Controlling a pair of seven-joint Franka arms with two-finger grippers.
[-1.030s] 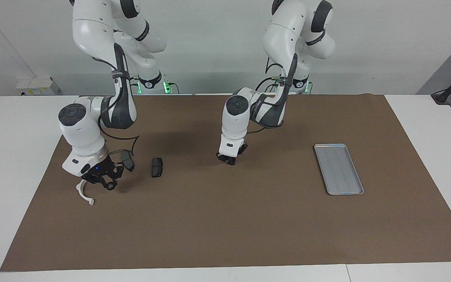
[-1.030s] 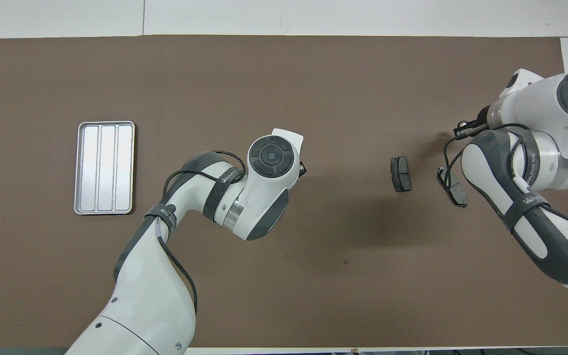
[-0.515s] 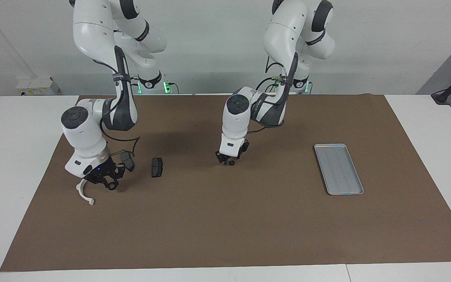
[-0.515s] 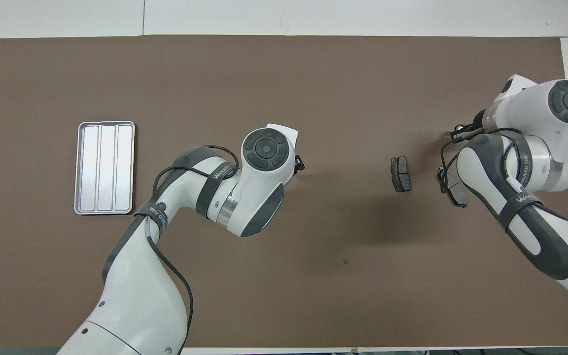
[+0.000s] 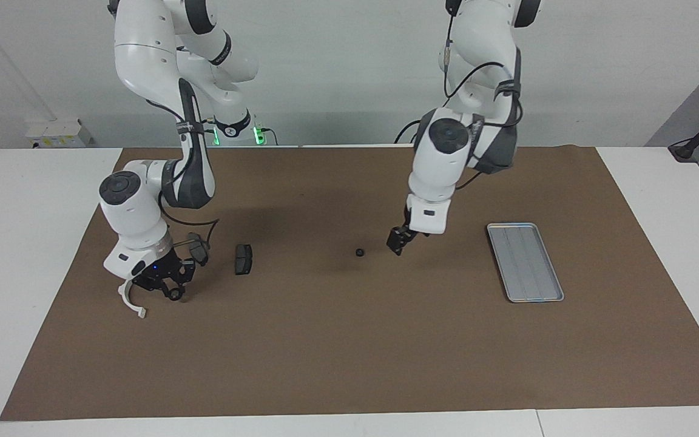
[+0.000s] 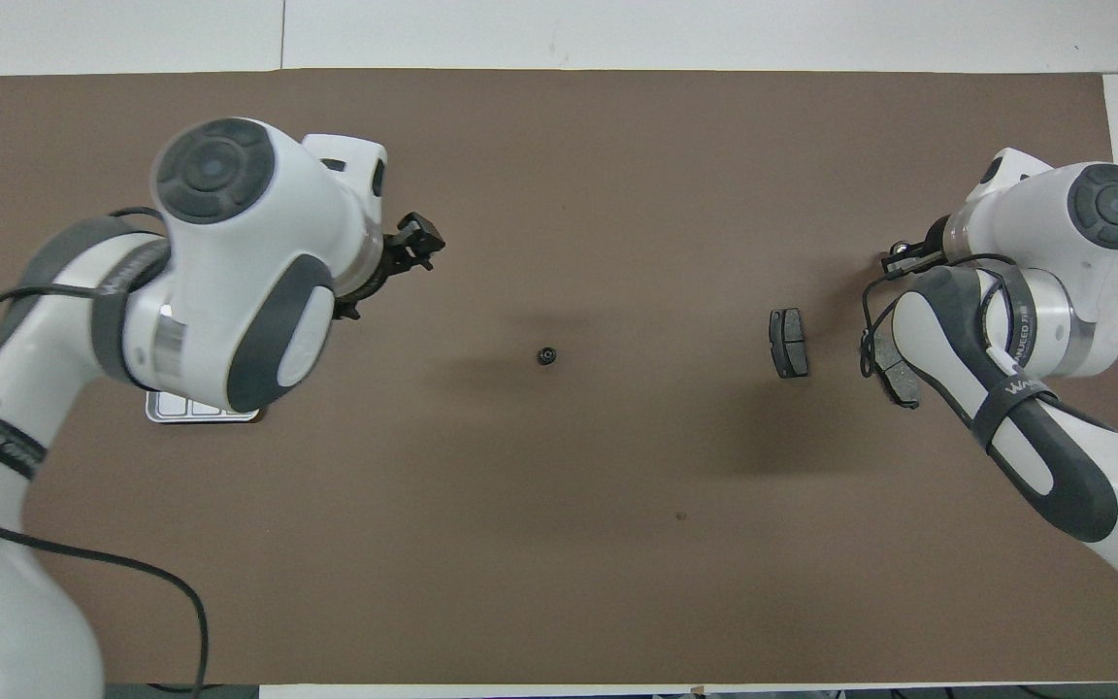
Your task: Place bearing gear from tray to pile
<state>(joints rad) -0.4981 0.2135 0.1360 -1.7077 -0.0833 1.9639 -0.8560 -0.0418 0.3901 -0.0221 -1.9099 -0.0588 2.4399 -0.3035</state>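
Note:
A small black bearing gear (image 5: 359, 252) (image 6: 546, 356) lies alone on the brown mat mid-table. My left gripper (image 5: 397, 241) (image 6: 413, 243) hangs open and holds nothing, over the mat between that gear and the tray (image 5: 525, 261). The tray is bare, and the left arm covers all but one edge (image 6: 200, 413) in the overhead view. At the pile, my right gripper (image 5: 167, 287) is low beside the white half-ring bracket (image 5: 128, 300), shut on a small black round part like the gear. Two dark plates (image 5: 243, 259) (image 5: 199, 249) lie close by.
The brown mat (image 5: 349, 352) covers most of the white table. In the overhead view the right arm hides the bracket and part of one dark plate (image 6: 899, 379), while the other plate (image 6: 789, 342) shows whole.
My left gripper opened, left the bearing gear on the mat mid-table, then rose and swung toward the tray. The right gripper sank slightly beside the bracket.

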